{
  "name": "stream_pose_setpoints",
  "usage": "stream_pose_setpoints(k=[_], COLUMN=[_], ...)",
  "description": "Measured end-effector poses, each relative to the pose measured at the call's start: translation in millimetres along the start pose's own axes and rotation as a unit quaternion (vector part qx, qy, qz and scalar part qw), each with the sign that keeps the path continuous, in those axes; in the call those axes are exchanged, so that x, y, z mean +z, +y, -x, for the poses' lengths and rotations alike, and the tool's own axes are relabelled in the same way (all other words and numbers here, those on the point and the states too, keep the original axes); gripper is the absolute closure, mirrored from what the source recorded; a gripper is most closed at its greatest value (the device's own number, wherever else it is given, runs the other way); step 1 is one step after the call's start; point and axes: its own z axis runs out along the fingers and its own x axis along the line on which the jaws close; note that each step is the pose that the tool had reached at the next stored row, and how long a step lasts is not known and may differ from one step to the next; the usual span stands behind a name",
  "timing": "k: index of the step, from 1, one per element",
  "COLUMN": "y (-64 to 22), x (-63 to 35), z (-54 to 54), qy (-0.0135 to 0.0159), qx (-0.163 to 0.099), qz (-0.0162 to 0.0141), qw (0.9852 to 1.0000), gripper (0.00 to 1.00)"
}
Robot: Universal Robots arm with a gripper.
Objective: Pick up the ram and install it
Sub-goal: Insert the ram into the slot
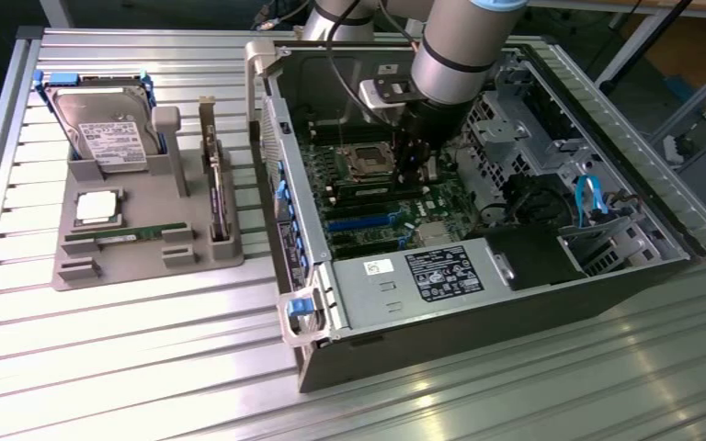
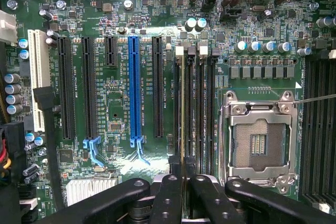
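Within the hand (image 2: pixel 181 178), pinched shut on it, ram (image 2: pixel 182 124) edge-on, over memory slots (image 2: pixel 202 108)

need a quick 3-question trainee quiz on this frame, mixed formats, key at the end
1. Fill in: the hard drive sits in the grey tray on the exterior view's ____ of the computer case.
2. The end effector is shut on: A the hard drive; B the ram; C the expansion card.
3. True or false: the processor socket on the motherboard is empty.
Key: 1 left; 2 B; 3 true.
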Motion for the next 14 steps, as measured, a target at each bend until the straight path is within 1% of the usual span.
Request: stream_pose_setpoints(k=[4, 14], y=[0.0, -0.4], x=[-1.5, -1.9], z=[0.1, -0.8], qy=[0.0000, 0.0000], qx=[0.000, 0.000], qz=[0.0000, 0.0000], qw=[1.0000, 1.0000], gripper=[0.88, 0.88])
